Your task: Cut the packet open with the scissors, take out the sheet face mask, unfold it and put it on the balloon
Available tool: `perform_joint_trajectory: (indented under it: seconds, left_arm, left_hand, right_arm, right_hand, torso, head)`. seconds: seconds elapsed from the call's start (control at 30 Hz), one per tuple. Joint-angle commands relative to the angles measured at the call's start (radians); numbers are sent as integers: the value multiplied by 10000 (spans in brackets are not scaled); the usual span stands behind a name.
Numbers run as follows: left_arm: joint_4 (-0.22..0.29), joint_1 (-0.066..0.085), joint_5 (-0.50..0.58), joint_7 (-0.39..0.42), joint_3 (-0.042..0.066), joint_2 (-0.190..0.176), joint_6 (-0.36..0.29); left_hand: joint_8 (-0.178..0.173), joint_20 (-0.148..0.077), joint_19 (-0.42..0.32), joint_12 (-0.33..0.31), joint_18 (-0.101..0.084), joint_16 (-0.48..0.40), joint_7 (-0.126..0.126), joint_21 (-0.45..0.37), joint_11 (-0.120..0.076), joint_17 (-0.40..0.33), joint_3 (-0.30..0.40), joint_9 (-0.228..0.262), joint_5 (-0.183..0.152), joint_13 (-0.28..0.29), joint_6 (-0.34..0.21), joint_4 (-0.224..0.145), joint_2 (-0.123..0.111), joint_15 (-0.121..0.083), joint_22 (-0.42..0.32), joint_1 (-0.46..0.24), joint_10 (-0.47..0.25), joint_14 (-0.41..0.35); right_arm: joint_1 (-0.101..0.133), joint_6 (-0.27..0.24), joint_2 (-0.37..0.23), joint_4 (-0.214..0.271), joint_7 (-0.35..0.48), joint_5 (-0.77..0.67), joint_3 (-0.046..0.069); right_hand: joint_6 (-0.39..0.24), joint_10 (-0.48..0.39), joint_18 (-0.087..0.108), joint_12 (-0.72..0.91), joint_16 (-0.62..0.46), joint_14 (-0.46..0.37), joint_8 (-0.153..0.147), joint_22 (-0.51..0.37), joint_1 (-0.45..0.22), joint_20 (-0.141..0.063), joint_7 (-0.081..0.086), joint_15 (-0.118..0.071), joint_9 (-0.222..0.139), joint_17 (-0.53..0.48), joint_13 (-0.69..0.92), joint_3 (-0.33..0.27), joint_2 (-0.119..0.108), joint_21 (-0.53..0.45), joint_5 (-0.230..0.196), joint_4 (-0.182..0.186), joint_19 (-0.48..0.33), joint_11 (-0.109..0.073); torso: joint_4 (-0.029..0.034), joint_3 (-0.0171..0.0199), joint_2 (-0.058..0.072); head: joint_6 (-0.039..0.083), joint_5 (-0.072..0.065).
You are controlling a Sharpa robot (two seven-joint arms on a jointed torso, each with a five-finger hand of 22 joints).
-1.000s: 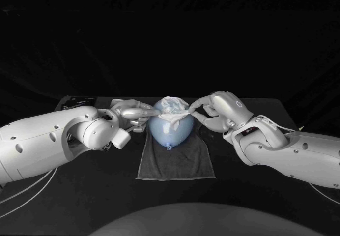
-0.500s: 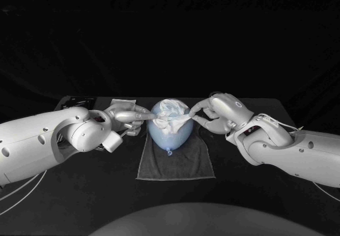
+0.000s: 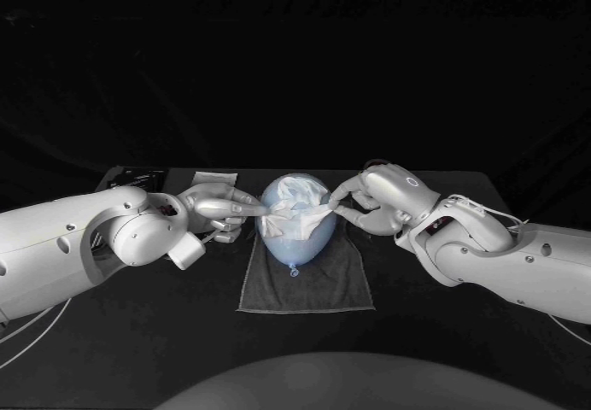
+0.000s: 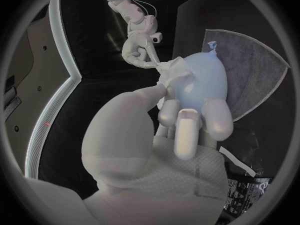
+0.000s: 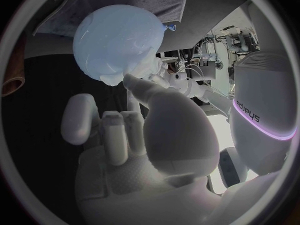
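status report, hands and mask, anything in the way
Left hand and right hand each pinch a side of the sheet face mask. Mask bunched on balloon, not spread. No obstruction seen.

We find the pale blue balloon (image 3: 293,244) lying on a grey cloth (image 3: 308,286), its knot end toward the robot. The white sheet mask (image 3: 292,215), crumpled and only partly spread, lies across the balloon's middle. It is pinched at opposite edges by the left hand (image 3: 222,209) and the right hand (image 3: 376,196).

Both arms come in from the sides. Left hand (image 3: 222,207) and right hand (image 3: 373,198) face each other, each pinching the sheet mask (image 3: 293,217), other fingers curled in.
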Motion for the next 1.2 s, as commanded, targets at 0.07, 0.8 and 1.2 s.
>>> perform_joint_trajectory:
  seconds: [0.07,0.8,1.2]
  left_arm:
    - [14,15,-98,0,9,-32,80]
    - [-18,11,-1736,-305,-20,-207,-138]
    - [90,10,-1797,-535,-104,-229,423]
  left_hand:
    - [35,37,41,44,-32,42,43,48,-84,1316,953,830,35,4,-41,-871,80,-18,2,-5,180,660]
    - [34,36,34,14,-30,49,50,44,-80,1335,991,856,31,-30,-69,-886,53,-15,-7,-59,156,664]
    - [36,37,34,2,-31,53,55,45,-77,1347,993,870,31,-44,-80,-894,27,-13,-4,-88,147,667]
  right_arm:
    - [52,806,-28,7,201,-100,5]
    - [91,1798,-135,279,71,-354,-42]
    - [89,1549,-203,278,-87,-364,-56]
  right_hand:
    - [-83,1043,105,63,35,1047,57,1493,-99,-1,16,19,19,2627,2627,47,-14,-130,-34,11,-100,-23]
    - [-215,1043,184,63,35,1047,185,1374,-92,33,82,63,84,2627,2627,45,-116,-581,-12,-21,-340,33]
    - [-266,1043,213,63,35,1047,269,1333,-58,78,108,73,98,2627,2627,22,-229,-744,14,-73,-432,52]
  torso:
    - [-4,7,4]
    - [4,2,0]
    - [-6,10,1]
  head:
    - [2,11]
    - [2,8]
    - [2,28]
